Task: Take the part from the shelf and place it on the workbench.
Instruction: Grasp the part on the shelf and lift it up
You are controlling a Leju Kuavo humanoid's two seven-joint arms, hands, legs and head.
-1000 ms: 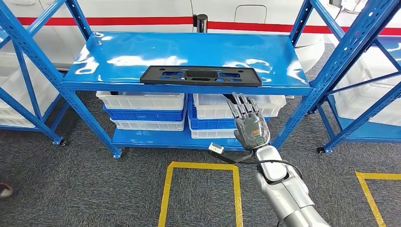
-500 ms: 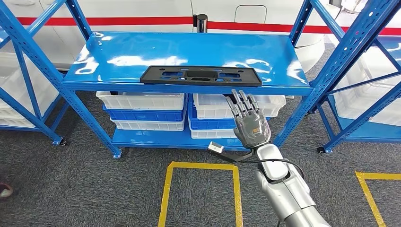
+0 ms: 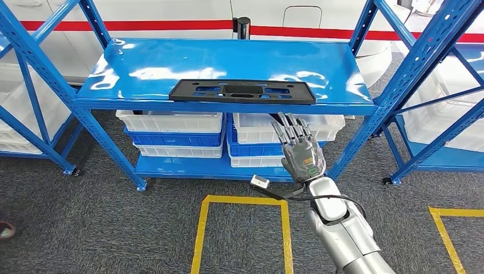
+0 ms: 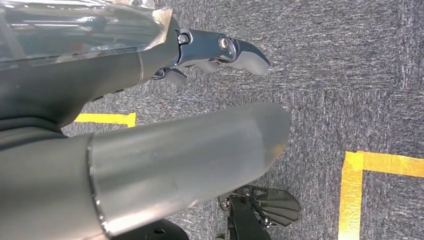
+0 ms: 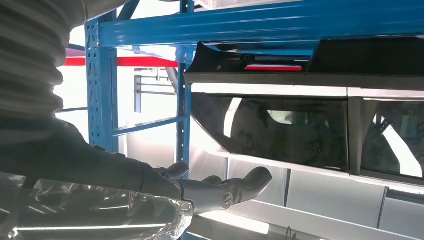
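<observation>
Part lies untouched on the blue shelf — right hand just below its edge, fingers spread and empty — so grasping, carrying and placing all remain.

A flat black rectangular part with cutouts lies along the blue shelf's front edge.

We're on a factory or warehouse floor here: blue steel racking with perforated uprights, white and blue plastic storage bins stacked on the lower shelf. Grey industrial carpet underfoot, yellow tape marking out floor bays. Behind the racks, a white vehicle behind a red barrier belt.
</observation>
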